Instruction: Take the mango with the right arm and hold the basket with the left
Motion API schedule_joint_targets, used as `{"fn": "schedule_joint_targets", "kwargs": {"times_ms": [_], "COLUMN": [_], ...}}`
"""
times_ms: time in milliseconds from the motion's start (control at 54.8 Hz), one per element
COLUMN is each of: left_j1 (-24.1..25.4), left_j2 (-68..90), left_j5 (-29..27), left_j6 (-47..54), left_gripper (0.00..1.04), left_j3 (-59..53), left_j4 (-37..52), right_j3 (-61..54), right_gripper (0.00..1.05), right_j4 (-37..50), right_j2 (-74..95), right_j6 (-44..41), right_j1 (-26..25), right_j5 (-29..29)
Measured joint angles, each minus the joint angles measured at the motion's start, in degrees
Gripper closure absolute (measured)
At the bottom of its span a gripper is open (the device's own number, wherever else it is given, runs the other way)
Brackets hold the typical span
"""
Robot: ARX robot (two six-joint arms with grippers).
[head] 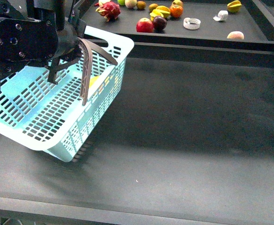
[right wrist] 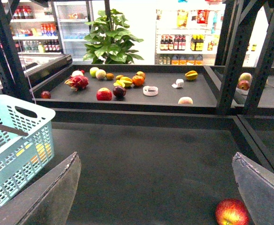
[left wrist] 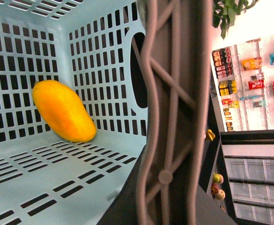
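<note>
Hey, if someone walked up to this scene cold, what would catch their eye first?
Probably the turquoise basket, tilted at the near left with the left gripper at its handle. Next, the mango lying inside against a slotted wall, and the fruit spread on the far shelf.

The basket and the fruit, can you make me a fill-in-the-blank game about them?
1. The mango is lying inside the ____.
2. The left gripper is lifting the basket by its ____.
3. The color of the basket's slotted walls is light ____.
4. In the right wrist view, the right gripper is open with ____ between its fingers.

Missing words: basket; handle; turquoise; nothing
</note>
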Motion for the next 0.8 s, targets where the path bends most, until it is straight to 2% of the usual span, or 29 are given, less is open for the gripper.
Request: {"fn": "schedule_joint_targets", "kwargs": {"times_ms": [456,639,803], "left_j1": [2.1,2.0,3.8], "left_j2": [6.0,6.0,-2.2], "left_j5": [-4.9,-5.9,-6.8], "left_j6": [-7.8,-8.0,-6.1], "left_gripper": [0.99,0.59,0.14], "left_j3": [7.1,7.5,-3.4], "left_j4": [-5.7,-7.2,-4.6], "right_j3": [0.0,0.0,0.0], "right_gripper": [0.08,0.08,0.08], "right_j4": [0.0,0.0,0.0], "right_j2": [0.0,0.0,0.0], "right_j6": [0.0,0.0,0.0], "right_j1": [0.0,0.0,0.0], "right_j5": [0.0,0.0,0.0]}}
